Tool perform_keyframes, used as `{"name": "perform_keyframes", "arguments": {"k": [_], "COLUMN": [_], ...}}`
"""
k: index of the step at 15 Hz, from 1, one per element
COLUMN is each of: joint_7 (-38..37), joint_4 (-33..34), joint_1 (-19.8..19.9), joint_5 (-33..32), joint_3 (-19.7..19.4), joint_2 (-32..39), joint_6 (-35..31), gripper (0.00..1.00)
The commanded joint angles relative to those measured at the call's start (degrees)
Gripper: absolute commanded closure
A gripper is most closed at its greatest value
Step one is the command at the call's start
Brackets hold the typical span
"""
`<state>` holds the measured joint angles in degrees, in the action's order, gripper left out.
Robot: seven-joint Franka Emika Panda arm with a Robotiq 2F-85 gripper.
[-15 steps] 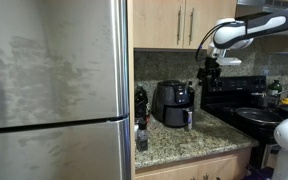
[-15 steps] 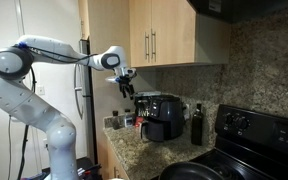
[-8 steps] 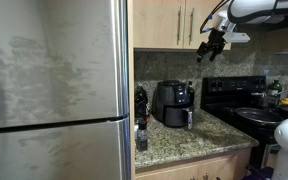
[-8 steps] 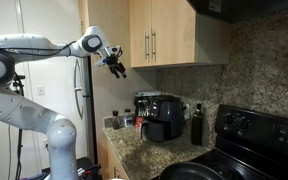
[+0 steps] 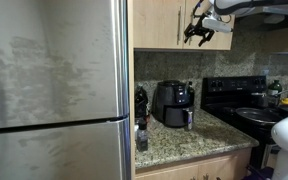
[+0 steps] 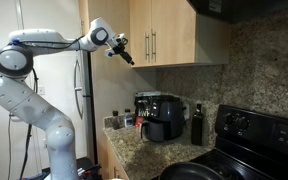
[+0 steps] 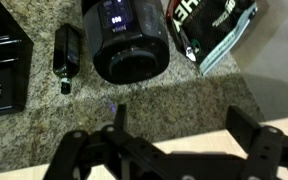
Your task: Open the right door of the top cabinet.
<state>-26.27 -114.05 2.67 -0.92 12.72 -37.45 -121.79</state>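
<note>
In an exterior view, the gripper hangs in front of the top cabinet, over the lower left part of the right door. The door is closed. Its slim handle lies close to 11 o'clock from the claw, and it is too thin here to say if they touch. The big fridge fills the left side.

In an exterior view from the side, the gripper is apart from the cabinet front. The handle of the right door lies at about 2 o'clock from the claw, near it, and its long axis is vertical. I judge the claw must go forward and a little up to put its fingers around this bar.

In the wrist view, the gripper is spread wide and has nothing between its fingers. Below it is the granite counter with the black air fryer at 12 o'clock. The handle does not show here.
</note>
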Motion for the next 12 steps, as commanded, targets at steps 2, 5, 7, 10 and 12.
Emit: {"name": "perform_keyframes", "arguments": {"k": [2,5,7,10,12], "joint_7": [-0.7,-3.5,-7.5,-14.1,-12.2], "joint_4": [1.7,2.8,5.8,10.1,7.8], "joint_1": [0.3,3.8,6.9,11.6,9.1], "joint_5": [-0.2,-4.3,-7.3,-11.6,-10.7], "joint_3": [0.4,1.5,1.3,1.9,0.3], "joint_2": [1.5,3.0,4.8,6.5,5.0], "joint_6": [0.0,-3.2,-7.6,-11.8,-10.9], "gripper": [0.0,0.0,0.0,0.0,0.0]}}
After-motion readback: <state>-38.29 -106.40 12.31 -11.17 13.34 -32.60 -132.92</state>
